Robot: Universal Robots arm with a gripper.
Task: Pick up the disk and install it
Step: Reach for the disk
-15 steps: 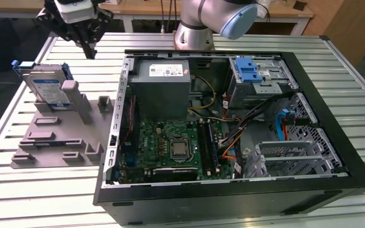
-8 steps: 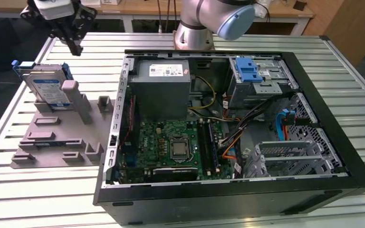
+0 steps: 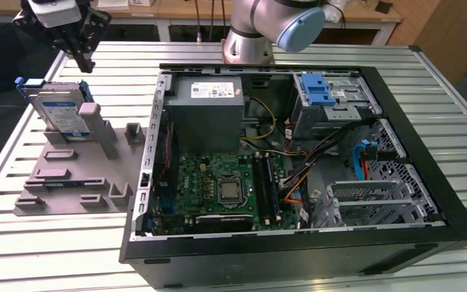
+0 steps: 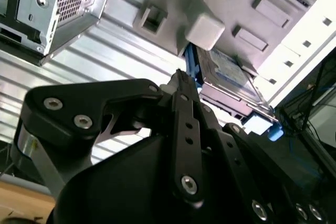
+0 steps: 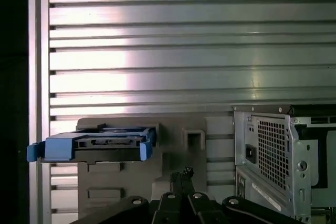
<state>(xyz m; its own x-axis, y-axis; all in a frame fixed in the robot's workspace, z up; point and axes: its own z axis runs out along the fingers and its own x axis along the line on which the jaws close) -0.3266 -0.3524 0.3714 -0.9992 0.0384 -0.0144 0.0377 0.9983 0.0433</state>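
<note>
On the exterior view's left, a grey moulded holder cradles the disk, which stands on edge in its blue plastic carrier. Beside it, the open black computer case holds a green motherboard, a grey power supply and a perforated metal drive cage topped by a blue bracket. We see the gripper hanging just above the disk and apart from it, its black fingers pressed together on nothing in both wrist views. Everything rests on a ribbed, shiny metal table.
</note>
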